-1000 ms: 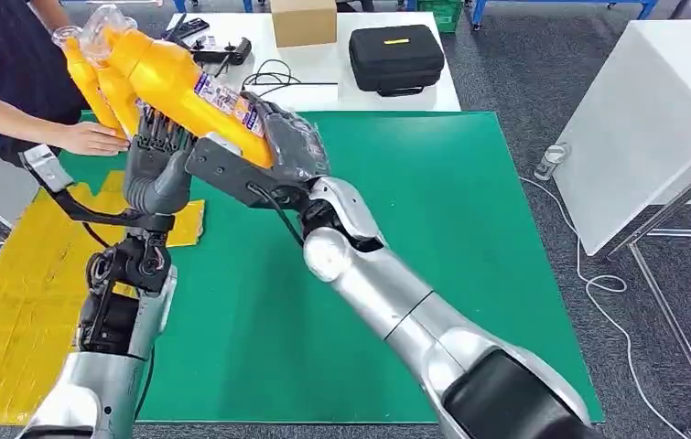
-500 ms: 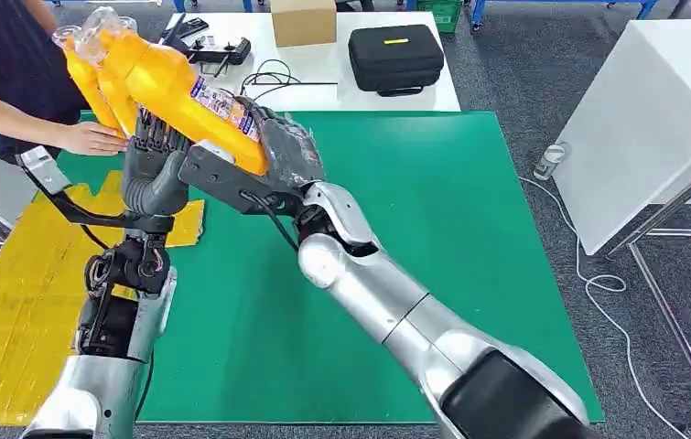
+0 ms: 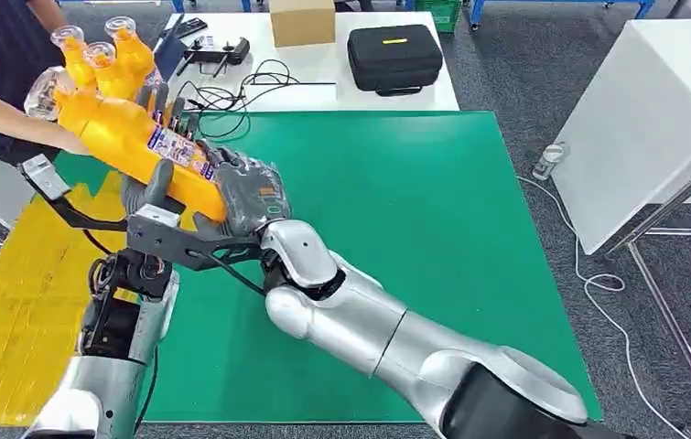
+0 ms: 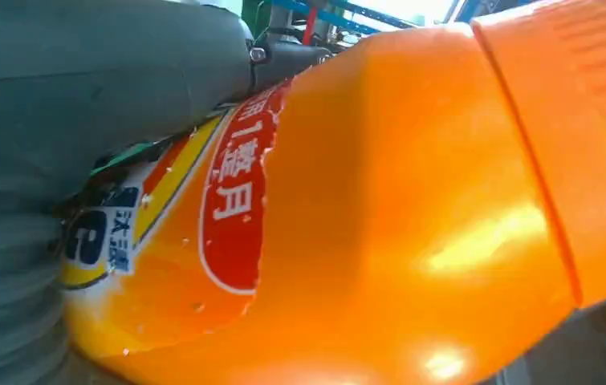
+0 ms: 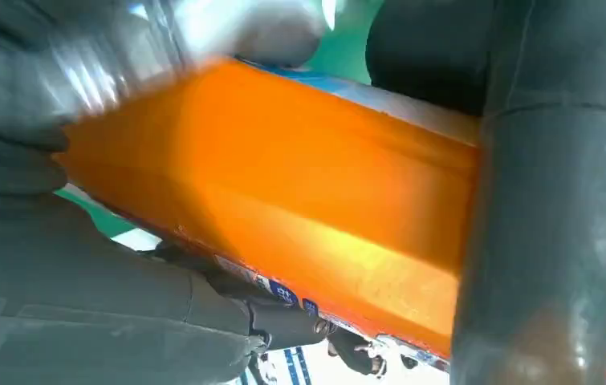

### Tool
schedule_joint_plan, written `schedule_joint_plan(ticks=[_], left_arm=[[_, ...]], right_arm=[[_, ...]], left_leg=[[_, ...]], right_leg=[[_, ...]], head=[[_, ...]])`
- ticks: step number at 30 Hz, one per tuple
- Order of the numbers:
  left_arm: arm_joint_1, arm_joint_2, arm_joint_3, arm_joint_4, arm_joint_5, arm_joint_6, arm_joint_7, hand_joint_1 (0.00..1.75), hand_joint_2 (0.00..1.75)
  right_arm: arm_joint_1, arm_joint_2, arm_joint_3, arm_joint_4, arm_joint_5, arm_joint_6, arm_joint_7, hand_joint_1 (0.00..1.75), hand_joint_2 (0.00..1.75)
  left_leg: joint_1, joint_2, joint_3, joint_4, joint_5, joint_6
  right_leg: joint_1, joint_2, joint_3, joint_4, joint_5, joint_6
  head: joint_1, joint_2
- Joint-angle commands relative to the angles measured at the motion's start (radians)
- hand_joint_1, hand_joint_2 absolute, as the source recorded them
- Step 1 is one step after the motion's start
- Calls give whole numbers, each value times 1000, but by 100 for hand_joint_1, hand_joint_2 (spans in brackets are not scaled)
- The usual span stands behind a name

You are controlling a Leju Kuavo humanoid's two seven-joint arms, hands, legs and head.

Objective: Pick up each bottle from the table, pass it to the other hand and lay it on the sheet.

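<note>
At the far left of the head view the yellow sheet (image 3: pixel 12 302) lies on the counter (image 3: pixel 433 238), a person's hand (image 3: pixel 71 139) by its upper end beside three standing bottles (image 3: pixel 103 57). The orange bottle (image 3: pixel 135 146) has swung leftward and lower than a second ago, now over the sheet's edge. The left robot hand (image 3: pixel 154 183) has open fingers behind its body, while the right robot hand (image 3: pixel 245 192) clasps its base, so the handover looks midway, the right not having let go. Right of the arms the green mat is open; the crowded left edge leaves little room
</note>
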Motion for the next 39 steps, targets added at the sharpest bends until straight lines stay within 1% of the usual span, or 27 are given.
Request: schedule_joint_plan(ticks=[1, 3, 4, 6, 10, 18, 19, 24, 26, 28, 30, 31, 32, 33, 34, 36, 37, 38, 39], left_arm=[[-102, 19, -65, 87, -12, 23, 21, 0, 175], [-82, 22, -61, 64, -10, 30, 15, 0, 175], [-61, 21, -54, 30, -5, 41, 13, 175, 175], [-33, 23, -49, -12, -12, 59, 10, 175, 175], [-10, 25, -42, -43, -15, 71, 13, 175, 175], [-7, 27, -41, -44, -15, 72, 13, 175, 175], [-7, 27, -41, -44, -15, 72, 13, 175, 175], [32, 38, -23, -105, -25, 97, 20, 175, 175], [45, 50, -22, -127, -64, 132, -1, 175, 175], [50, 65, -10, -144, -154, 227, -54, 175, 175], [49, 88, 23, -137, -227, 317, -81, 175, 175], [46, 99, 41, -125, -273, 371, -105, 175, 175], [35, 116, 64, -92, -349, 456, -126, 175, 175], [24, 130, 85, -59, -404, 515, -139, 175, 175], [13, 141, 111, -24, -445, 573, -158, 175, 175], [-29, 178, 156, 94, -581, 705, -161, 175, 175], [-45, 189, 174, 135, -603, 717, -174, 175, 175], [-68, 216, 149, 200, -749, 880, -146, 175, 175], [-91, 235, 155, 259, -836, 963, -152, 175, 175]], right_arm=[[73, 3, 285, -89, 1, 95, -30, 175, 175], [74, 3, 286, -87, -2, 103, -28, 175, 175], [73, 3, 285, -82, -6, 107, -28, 175, 175], [71, 3, 282, -71, -14, 110, -33, 175, 175], [68, 3, 276, -55, -19, 111, -36, 175, 175], [67, 3, 275, -52, -20, 111, -36, 175, 175], [67, 3, 275, -52, -20, 111, -36, 175, 175], [57, 3, 262, -34, -28, 109, -37, 175, 175], [48, 3, 251, -14, -32, 97, -41, 175, 175], [36, 3, 231, 13, -33, 68, -48, 175, 175], [22, 3, 180, 50, -64, 45, -78, 175, 175], [13, 3, 156, 67, -73, 14, -99, 9, 175], [-3, 3, 106, 90, -106, 6, -129, 0, 175], [-18, 3, 76, 107, -119, 0, -151, 0, 0], [-33, 3, 45, 122, -123, -18, -167, 0, 0], [-64, 3, -46, 152, -111, -40, -215, 0, 0], [-75, 3, -82, 166, -102, -35, -232, 0, 0], [-81, -5, -139, 161, -95, -55, -253, 0, 0], [-81, -27, -204, 131, -69, -55, -266, 0, 0]], left_leg=[[1, -2, 1, -1, 0, -1], [2, -2, 2, 0, -1, -1], [2, -1, 3, -1, -2, -1], [1, -1, 1, -1, -1, -1], [2, -2, 2, 0, -1, -1], [1, -3, 0, 0, 0, -1], [2, -3, 2, 0, -1, -1], [2, -2, 1, 0, -1, -1], [2, -2, 2, 0, -1, -1], [2, -2, 2, 0, -1, -1], [2, -2, 2, 0, -1, -1], [2, -2, 1, 0, -1, -1], [2, -1, 2, 0, -1, -1], [2, -1, 0, 0, 0, -1], [2, -1, 2, 0, -1, -1], [1, 1, 0, 1, 0, -1], [0, 1, 1, 0, 0, -1], [1, 2, 2, 0, 0, -2], [1, 0, 1, 1, 0, -1]], right_leg=[[1, -3, 3, -1, -1, 0], [2, -4, 4, -1, -1, 0], [2, -3, 5, -2, -2, 0], [1, -2, 2, -1, 0, 0], [2, -4, 4, -1, -1, 0], [1, -4, 2, -1, -1, 0], [2, -5, 4, -1, -2, 1], [1, -3, 2, -1, -1, 0], [2, -3, 3, -1, -1, 0], [2, -4, 4, -1, -2, 1], [2, -4, 4, -1, -2, 1], [1, -3, 2, -1, -1, 0], [2, -3, 3, -1, -1, 0], [1, -3, 2, -1, 0, 0], [2, -3, 3, -1, -1, 1], [1, 0, 1, 1, 0, 0], [0, 1, 0, 1, 0, 0], [1, 1, 1, 1, 0, 0], [1, 0, 0, 2, 0, 0]], head=[[0, 0], [0, 0], [0, 0], [0, 0], [0, 0], [0, 0], [0, 0], [0, 0], [0, 0], [0, 0], [0, 0], [0, 0], [0, 0], [0, 0], [1, 0], [0, 0], [1, 0], [0, 0], [0, 0]])
